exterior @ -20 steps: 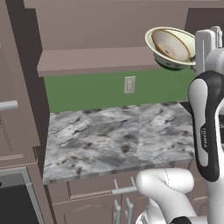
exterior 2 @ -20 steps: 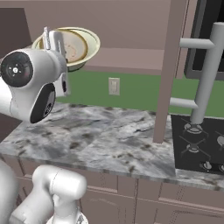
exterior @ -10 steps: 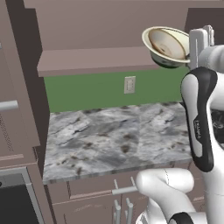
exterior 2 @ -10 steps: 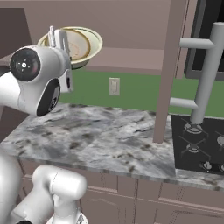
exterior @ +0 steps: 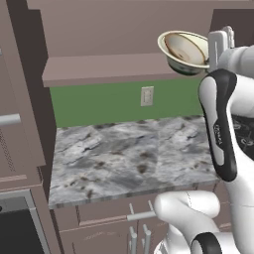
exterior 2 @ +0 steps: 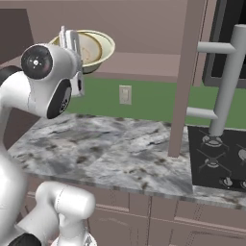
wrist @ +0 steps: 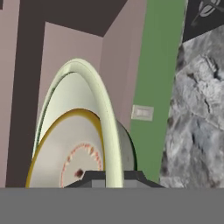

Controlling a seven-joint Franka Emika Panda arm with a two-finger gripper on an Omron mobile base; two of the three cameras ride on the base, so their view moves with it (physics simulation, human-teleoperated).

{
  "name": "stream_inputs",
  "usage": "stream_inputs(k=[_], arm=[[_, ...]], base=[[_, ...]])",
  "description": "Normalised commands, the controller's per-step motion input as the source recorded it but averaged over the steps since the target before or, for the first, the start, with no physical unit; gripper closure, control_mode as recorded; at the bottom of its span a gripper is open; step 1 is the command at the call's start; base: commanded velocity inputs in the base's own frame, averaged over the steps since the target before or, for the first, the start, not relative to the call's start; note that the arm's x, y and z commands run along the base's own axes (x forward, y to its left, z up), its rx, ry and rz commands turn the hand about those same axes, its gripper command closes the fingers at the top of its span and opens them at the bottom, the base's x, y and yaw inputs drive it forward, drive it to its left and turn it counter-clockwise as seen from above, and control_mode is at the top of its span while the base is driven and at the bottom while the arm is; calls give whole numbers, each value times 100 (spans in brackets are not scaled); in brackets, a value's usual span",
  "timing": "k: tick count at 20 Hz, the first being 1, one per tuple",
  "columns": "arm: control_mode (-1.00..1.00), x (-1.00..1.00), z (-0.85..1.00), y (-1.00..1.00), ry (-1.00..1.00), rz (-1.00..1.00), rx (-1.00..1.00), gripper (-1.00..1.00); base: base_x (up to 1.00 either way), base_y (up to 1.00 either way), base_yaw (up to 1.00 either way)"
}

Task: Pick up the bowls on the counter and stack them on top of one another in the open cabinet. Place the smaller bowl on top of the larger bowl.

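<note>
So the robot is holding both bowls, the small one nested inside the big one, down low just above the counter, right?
Not low: the nested bowls are held up high at the cabinet shelf, well above the counter, as the left base view shows.

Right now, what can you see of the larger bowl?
The larger bowl is wide, glossy and pale cream-green, with a flared rim and a darker green base. It is up in the air, tilted, at the level of the open cabinet's shelf, not resting on anything. The gripper is shut on its rim. The smaller bowl, tan with a brown rim and mottled whitish inside, sits nested in it. The counter lies well below.
</note>
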Motion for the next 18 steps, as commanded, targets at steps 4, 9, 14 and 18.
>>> stream_inputs(k=[4,9,14,18], arm=[[-100,30,0,0,0,0,0,100],[-100,31,0,1,0,0,0,100],[-100,30,-4,2,0,0,-1,100],[-100,31,-6,2,0,0,-1,100]], base=[[0,0,0],[0,0,0],[0,0,0],[0,0,0]])
